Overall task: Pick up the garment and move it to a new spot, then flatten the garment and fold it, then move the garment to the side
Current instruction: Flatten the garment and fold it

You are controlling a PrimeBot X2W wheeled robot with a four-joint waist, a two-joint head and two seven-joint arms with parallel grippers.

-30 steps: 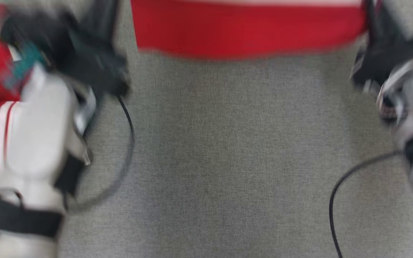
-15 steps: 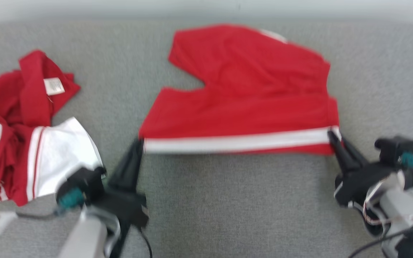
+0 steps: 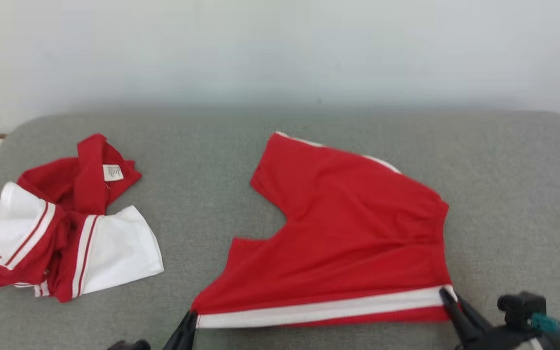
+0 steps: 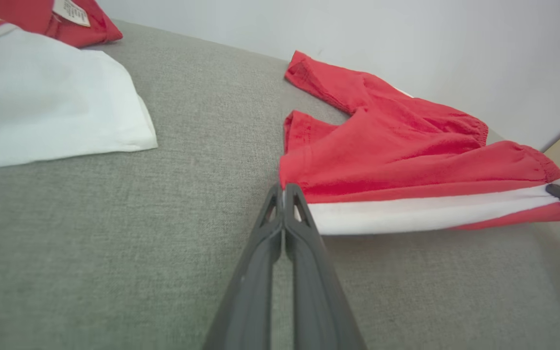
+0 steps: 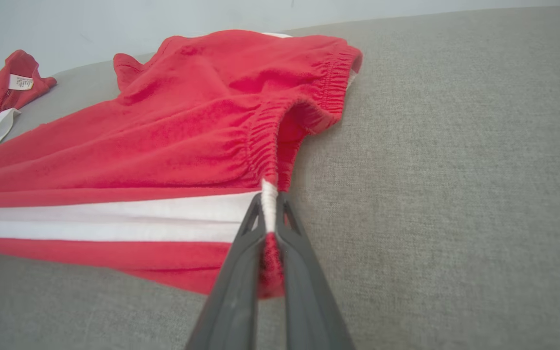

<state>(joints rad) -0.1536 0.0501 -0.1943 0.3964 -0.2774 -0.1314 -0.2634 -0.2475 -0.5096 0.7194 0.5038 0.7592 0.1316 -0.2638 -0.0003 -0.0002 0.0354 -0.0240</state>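
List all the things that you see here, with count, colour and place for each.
shorts: one, red with white stripe, middle of the cushion
second garment: one, red and white, crumpled at the cushion's left
cushion: one, grey, under both garments
wall: one, pale, behind the cushion
left gripper: one, dark, shut on the shorts' near left corner
right gripper: one, dark, shut on the shorts' waistband corner

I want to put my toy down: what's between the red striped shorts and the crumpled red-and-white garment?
Just bare grey fabric surface, seen in the head view, separates the red white-striped cloth shorts from the crumpled red-and-white cloth garment.
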